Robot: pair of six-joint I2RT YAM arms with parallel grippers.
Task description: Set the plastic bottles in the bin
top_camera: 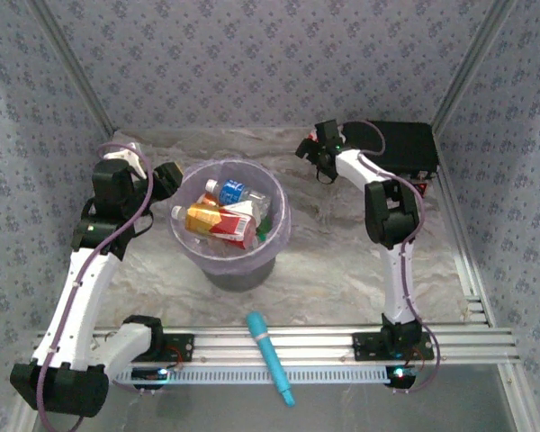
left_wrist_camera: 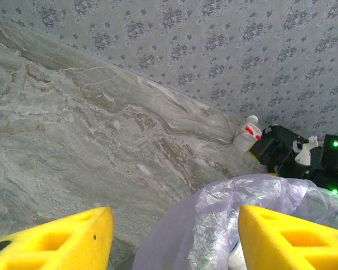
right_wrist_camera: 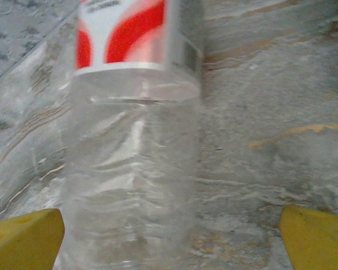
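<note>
Right gripper [right_wrist_camera: 169, 241] is wide open, yellow fingers [right_wrist_camera: 23, 238] either side of a clear bottle [right_wrist_camera: 134, 169] with a red-and-white label; neither pad looks to be touching it. That bottle lies on its side far-right of the bin [top_camera: 281, 236], at the back wall, just beside the black case [top_camera: 405, 148]. Left gripper [left_wrist_camera: 174, 239] is open too and empty, hovering at the bin's left rim and looking across its top. The bin already holds several bottles [top_camera: 218, 220] with blue, orange and red labels. From the top view this is likely the last pick, and it's at pre-grasp. Next move, my read: ease in so the pads land on the body below the label, then close gently. The wall is thin, so it will crush and could squirt out. Then lift clear of the case, swing over to the bin and release above the opening. Teal tool [top_camera: 270, 358] lies on the near side of the bin; not a bottle, leave it.
</note>
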